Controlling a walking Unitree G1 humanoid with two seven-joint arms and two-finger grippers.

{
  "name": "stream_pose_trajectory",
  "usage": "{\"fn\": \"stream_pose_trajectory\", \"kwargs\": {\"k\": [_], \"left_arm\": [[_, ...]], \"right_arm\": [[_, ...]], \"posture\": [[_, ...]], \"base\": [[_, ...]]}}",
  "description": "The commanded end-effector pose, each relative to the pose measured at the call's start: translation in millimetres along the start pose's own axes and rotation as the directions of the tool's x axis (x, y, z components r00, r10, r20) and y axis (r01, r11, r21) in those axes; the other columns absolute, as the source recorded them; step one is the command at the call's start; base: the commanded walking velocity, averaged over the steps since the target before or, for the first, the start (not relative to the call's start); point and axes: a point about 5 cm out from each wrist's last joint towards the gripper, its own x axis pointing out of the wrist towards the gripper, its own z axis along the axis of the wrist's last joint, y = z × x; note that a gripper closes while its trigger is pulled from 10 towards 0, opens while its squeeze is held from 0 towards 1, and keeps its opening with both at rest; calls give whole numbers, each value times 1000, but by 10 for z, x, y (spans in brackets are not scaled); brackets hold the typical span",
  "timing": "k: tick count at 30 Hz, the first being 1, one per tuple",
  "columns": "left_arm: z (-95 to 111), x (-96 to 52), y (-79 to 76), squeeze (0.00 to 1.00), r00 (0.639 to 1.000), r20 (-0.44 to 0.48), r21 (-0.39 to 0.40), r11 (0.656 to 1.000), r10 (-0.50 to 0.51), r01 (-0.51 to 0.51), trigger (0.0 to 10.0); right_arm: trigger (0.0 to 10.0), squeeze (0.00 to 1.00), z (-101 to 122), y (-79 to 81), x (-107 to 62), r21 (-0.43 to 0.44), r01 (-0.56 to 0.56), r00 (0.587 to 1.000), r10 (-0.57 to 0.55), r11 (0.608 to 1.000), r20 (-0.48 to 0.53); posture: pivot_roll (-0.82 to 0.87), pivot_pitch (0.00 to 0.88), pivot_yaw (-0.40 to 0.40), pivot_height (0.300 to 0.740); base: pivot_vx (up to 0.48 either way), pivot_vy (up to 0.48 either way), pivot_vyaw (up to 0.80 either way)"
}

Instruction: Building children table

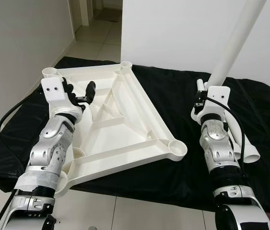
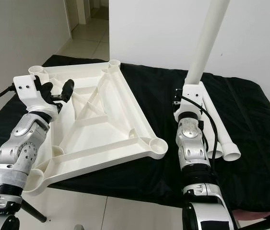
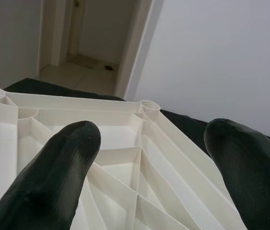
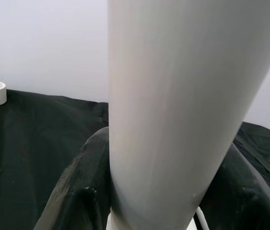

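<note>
Nearest the robot: the white tabletop [image 1: 120, 124] lies upside down on the black cloth [image 1: 173, 96], ribs up, its near edge overhanging the cloth's front. The closest corner socket [image 1: 177, 147] is empty and faces up.

Right gripper [image 1: 203, 99] — clamped round a white leg [image 1: 230, 48], held almost upright and well apart from the tabletop. Two more legs [image 2: 223, 143] lie on the cloth just beside that arm.

Left gripper [image 1: 79, 93] hovers over the ribs with fingers spread wide, holding nothing.

Judgement: seat the leg squarely over the near socket — keep it vertical before pressing or twisting. The left gripper should brace the tabletop rim first, since the overhang could tip.
</note>
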Motion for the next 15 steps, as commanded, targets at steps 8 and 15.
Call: {"fn": "stream_pose_trajectory", "kwargs": {"k": [8, 15], "left_arm": [[-375, -140, -416, 0, 977, -125, 97, 978, -172, 185, 10000], [-385, -134, -334, 0, 988, -118, 110, 987, -104, 117, 10000]], "right_arm": [[10000, 0, 29, 159, -59, 59, -71, 997, 70, 996, 25], [10000, 0, -23, 241, -152, 105, -123, 992, 122, 987, 19]], "posture": [[16, 0, 6, 740], [8, 0, 17, 740]], "base": [[0, 0, 0], [0, 0, 0]]}}
